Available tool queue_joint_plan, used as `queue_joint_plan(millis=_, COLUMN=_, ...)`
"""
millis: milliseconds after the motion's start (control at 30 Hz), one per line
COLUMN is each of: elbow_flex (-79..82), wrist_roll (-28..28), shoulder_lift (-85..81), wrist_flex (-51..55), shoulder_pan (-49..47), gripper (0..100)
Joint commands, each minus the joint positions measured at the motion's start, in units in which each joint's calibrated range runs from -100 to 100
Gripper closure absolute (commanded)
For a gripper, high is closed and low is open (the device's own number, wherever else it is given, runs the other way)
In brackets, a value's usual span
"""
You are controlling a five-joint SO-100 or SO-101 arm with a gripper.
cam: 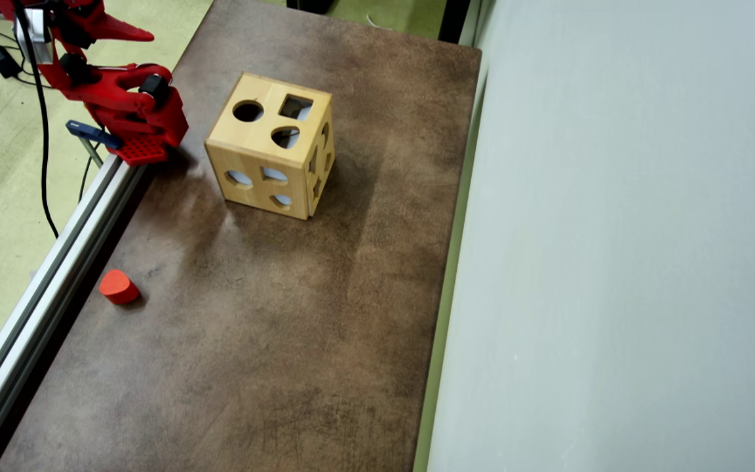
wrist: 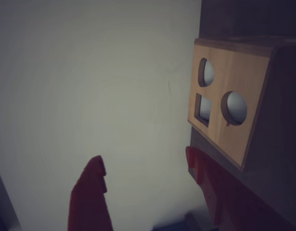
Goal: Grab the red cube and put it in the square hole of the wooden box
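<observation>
My claw (wrist: 145, 166) is hanging released, its two red fingers (wrist: 92, 192) spread apart with nothing between them; the wrist view is showing only pale wall in the gap. The wooden box (cam: 266, 151) is sitting on the brown tabletop (cam: 253, 328), just beside my red base at the tabletop's upper left edge in the overhead view. Its top face is showing three openings: a round hole (cam: 248, 111), the square hole (cam: 295, 107) and a teardrop-shaped hole (cam: 284, 137). The square hole is lying toward the far right corner of that face. In the wrist view the same face is appearing at upper right, the square hole (wrist: 203, 109) lowest on the left.

The red cube is not appearing in either view; I cannot tell where it is. The only loose piece showing is an orange-red rounded block (cam: 118, 286), resting on the tabletop near the metal rail (cam: 43, 288), well apart from the box.
</observation>
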Motion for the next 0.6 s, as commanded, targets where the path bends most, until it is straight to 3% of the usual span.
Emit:
queue_joint_plan(millis=0, elbow_flex=0.03, wrist_roll=0.49, shoulder_lift=0.09, wrist_flex=0.49, shoulder_pan=0.43, gripper=97)
queue_joint_plan(millis=33, elbow_flex=0.03, wrist_roll=0.49, shoulder_lift=0.01, wrist_flex=0.49, shoulder_pan=0.51, gripper=100)
queue_joint_plan(millis=167, elbow_flex=0.03, wrist_roll=0.49, shoulder_lift=0.01, wrist_flex=0.49, shoulder_pan=0.13, gripper=95)
queue_joint_plan(millis=567, elbow_flex=0.21, wrist_roll=0.29, shoulder_lift=-0.08, wrist_flex=0.49, shoulder_pan=0.21, gripper=95)
